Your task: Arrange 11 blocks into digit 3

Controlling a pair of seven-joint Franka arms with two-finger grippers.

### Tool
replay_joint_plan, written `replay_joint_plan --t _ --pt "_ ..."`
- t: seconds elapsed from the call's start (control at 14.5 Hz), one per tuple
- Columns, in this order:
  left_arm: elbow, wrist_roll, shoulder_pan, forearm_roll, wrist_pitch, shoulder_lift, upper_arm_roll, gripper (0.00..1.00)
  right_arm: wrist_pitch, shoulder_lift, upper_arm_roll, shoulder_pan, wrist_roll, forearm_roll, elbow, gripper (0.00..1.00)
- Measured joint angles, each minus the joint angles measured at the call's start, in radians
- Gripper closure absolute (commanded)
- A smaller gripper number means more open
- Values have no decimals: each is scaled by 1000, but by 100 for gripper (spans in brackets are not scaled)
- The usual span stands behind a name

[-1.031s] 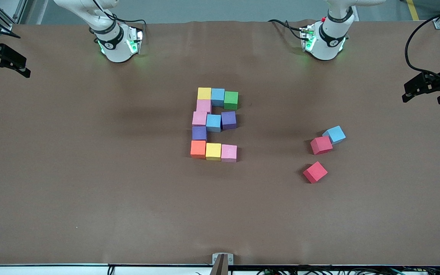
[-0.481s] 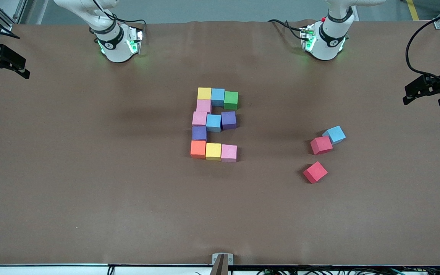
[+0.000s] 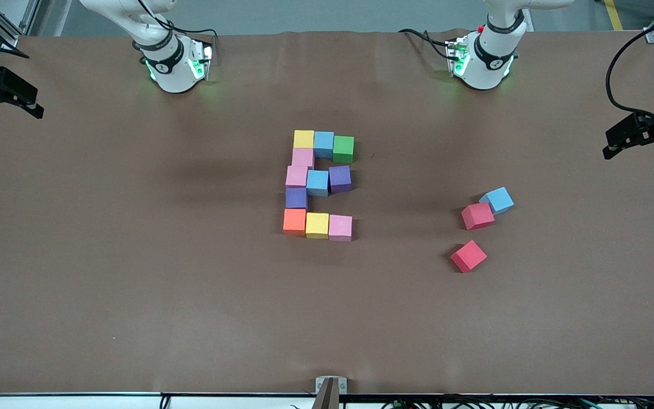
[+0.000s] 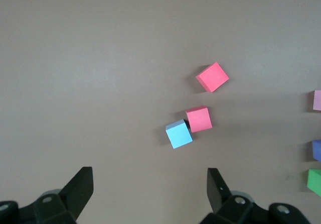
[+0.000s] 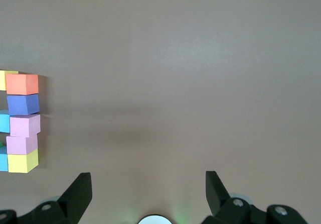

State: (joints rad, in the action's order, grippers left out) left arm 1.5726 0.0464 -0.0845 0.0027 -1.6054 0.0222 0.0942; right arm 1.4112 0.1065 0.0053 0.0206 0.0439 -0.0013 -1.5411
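Observation:
Eleven blocks form a blocky figure [image 3: 317, 182] at mid-table. Its bar nearest the robots' bases is yellow [image 3: 304, 138], light blue [image 3: 323, 143] and green [image 3: 343, 149]. Its middle bar is pink [image 3: 296, 176], light blue and purple [image 3: 340, 178]. Its bar nearest the front camera is orange [image 3: 294, 221], yellow and pink [image 3: 340, 227]. A pink [image 3: 302, 157] and a purple cube [image 3: 296, 197] join the bars on the side toward the right arm. My left gripper [image 3: 611, 145] [image 4: 150, 176] hangs open and empty over its end of the table. My right gripper [image 3: 38, 103] [image 5: 148, 180] does the same at its end.
Toward the left arm's end lie a loose light blue cube [image 3: 497, 200] [image 4: 179, 134], a red cube [image 3: 477, 216] [image 4: 199, 119] touching it, and a second red cube [image 3: 468, 255] [image 4: 212, 77] nearer the front camera. The right wrist view shows the figure's orange cube [image 5: 22, 84].
My left gripper has drifted slightly outward toward its end of the table. The right gripper has barely shifted. No block has moved.

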Motion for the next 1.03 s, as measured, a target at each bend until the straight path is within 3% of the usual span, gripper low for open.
replay_joint_plan --t 0.28,1.03 --pt "-42 -32 -1 0 42 -3 0 0 1 0 0 0 0 0 0 0" --pt "-48 -34 -2 0 44 -16 -1 0 1 0 0 0 0 0 0 0"
